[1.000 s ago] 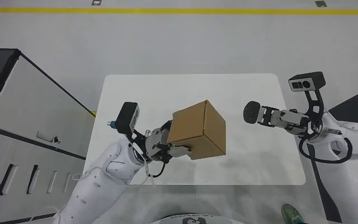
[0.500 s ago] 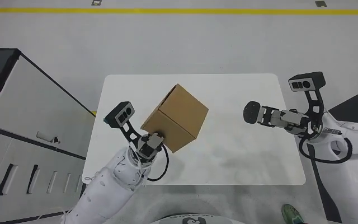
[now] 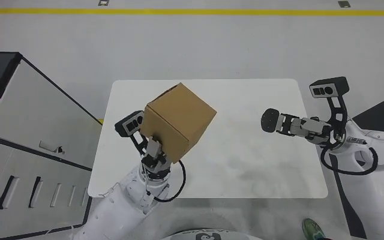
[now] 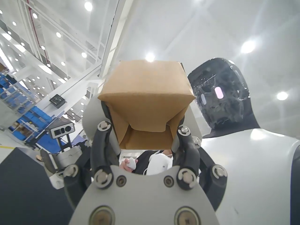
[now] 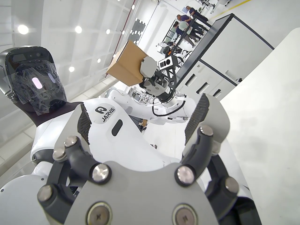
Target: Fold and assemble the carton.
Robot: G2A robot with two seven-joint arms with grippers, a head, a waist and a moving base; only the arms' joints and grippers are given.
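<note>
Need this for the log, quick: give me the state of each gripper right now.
Left gripper: closed on the cardboard box.
Right gripper: open, holding nothing.

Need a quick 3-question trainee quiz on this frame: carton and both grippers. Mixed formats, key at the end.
1. True or false: the right gripper is holding the carton.
2. Where is the carton relative to the table? A) lying flat on it B) lifted clear of it in the left gripper C) clamped between both grippers just above it
3. Fill in: the right gripper's jaws stand ___, with nothing between them.
Key: 1 false; 2 B; 3 open.
</note>
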